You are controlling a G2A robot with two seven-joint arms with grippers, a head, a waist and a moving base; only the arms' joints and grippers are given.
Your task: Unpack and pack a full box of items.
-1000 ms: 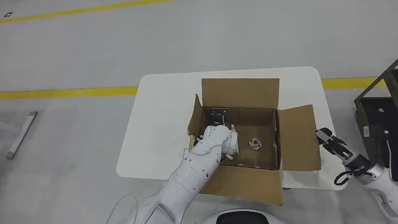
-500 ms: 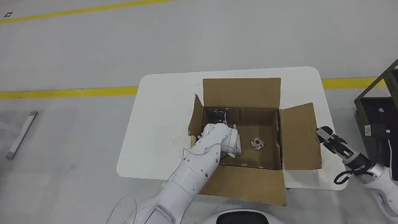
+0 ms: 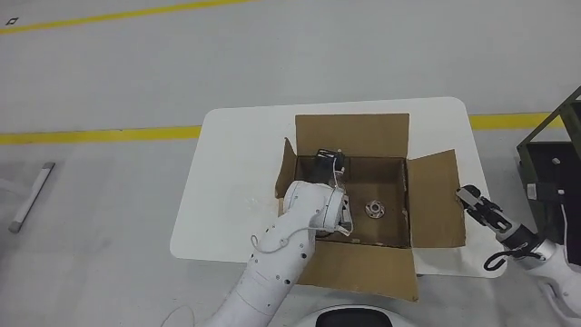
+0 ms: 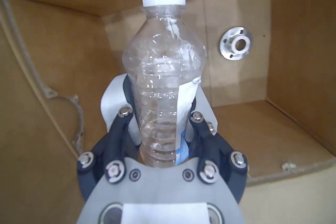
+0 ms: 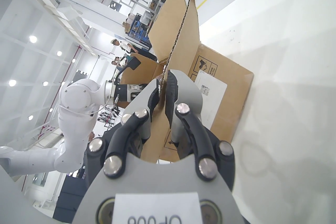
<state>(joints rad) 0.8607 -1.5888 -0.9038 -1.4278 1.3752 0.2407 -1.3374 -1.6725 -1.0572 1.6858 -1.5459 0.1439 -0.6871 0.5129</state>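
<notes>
left claw [image 4: 160, 107] is clamped round the bottle [image 4: 162, 57] inside the box [image 3: 352, 134], mid-frame; right claw [image 5: 164, 95] pinches the side flap [image 5: 183, 25], likely to hold it clear.

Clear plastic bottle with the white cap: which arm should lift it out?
Left. The left gripper grips the clear plastic bottle inside the brown cardboard box; the right gripper pinches the box's side flap.
</notes>
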